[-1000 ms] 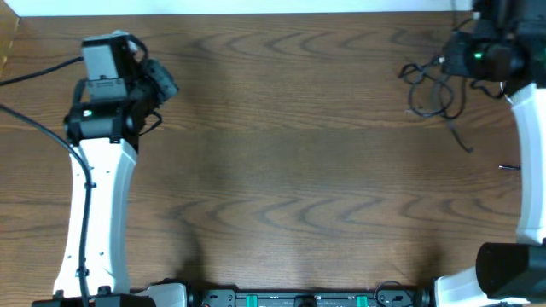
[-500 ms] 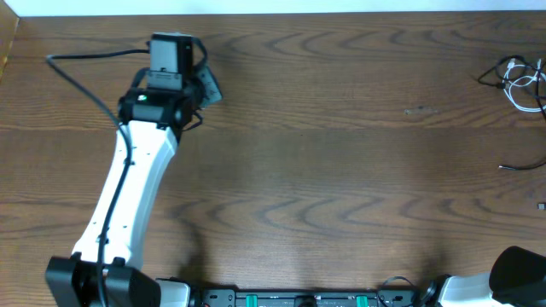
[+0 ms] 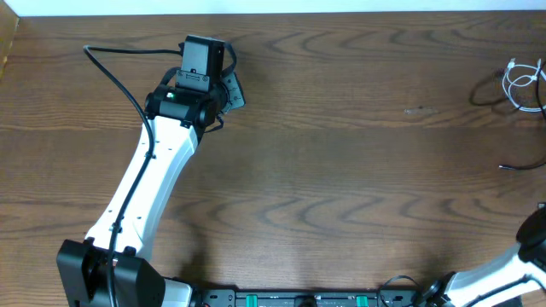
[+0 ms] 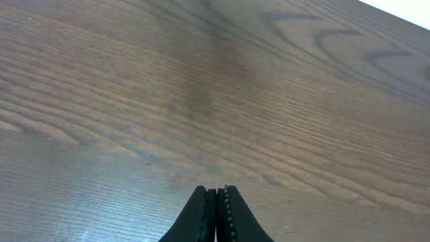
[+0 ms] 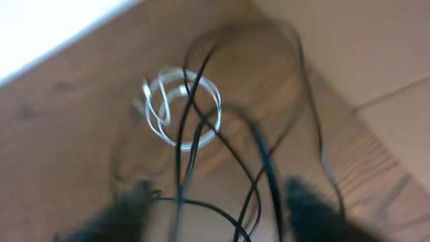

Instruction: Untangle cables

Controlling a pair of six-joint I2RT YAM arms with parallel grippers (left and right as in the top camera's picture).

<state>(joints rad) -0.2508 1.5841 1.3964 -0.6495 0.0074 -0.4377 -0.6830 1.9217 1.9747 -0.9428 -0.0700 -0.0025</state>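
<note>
The left claw [image 4: 216, 214] is clenched on nothing, its two fingers pressed together over bare wood of the table [image 4: 201, 81]. In the overhead view the left claw [image 3: 231, 90] sits at the end of the outstretched white arm. Nothing lies in front of it or beside it, and the cables are well apart from it, far off along the table's [image 3: 341, 170] opposite edge. The right claw [image 5: 215, 208] shows only in its own wrist view, as two dark, blurred fingers [image 5: 131, 210] spread wide, so it reads as released, gripping nothing. The black cables [image 5: 262, 168] rise in thin crossing loops through the gap between those fingers and arch ahead of the claw; blur hides whether any strand touches a finger. Beyond those loops, ahead of the right claw and slightly to the left, the white cable [image 5: 181, 107] lies coiled in a small ring on the table [image 5: 54, 134], with black strands crossing over it. From overhead, the white cable [image 3: 522, 78] sits at the right edge of the view with the black cables [image 3: 488, 92] just beside it, and a short black cable end [image 3: 520, 165] lies apart from both.
</note>
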